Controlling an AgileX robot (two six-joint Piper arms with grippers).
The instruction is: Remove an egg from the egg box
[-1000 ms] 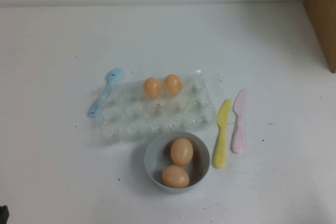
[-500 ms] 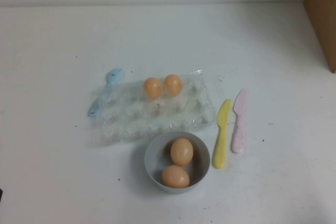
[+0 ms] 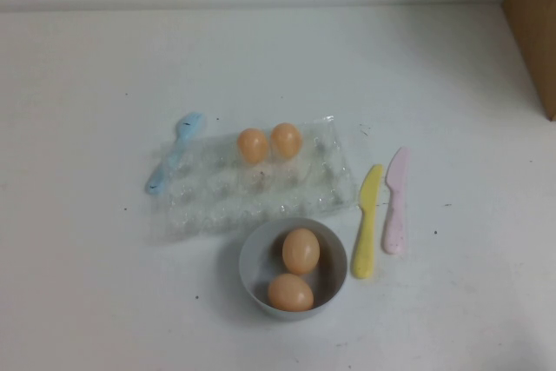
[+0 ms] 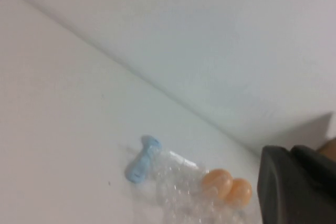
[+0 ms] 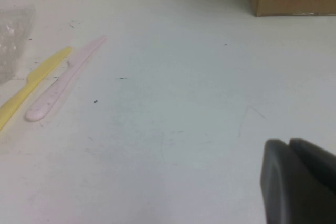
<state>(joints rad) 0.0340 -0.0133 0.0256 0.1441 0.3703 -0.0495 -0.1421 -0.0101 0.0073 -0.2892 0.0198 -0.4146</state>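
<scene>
Two eggs sit touching in the far row of the clear egg box; two lie in the near bowl. Left gripper and right gripper show only partly; their opening cannot be told. Reaching for one egg may nudge its neighbour or shift the light box.

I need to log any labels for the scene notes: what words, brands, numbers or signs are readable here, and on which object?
None: no view shows readable text.
egg box: clear plastic, no label.
bowl, blue spoon, yellow knife, pink knife: plain.
brown box: no print visible.
left gripper, right gripper: dark and unmarked, each at its own view's edge.
</scene>
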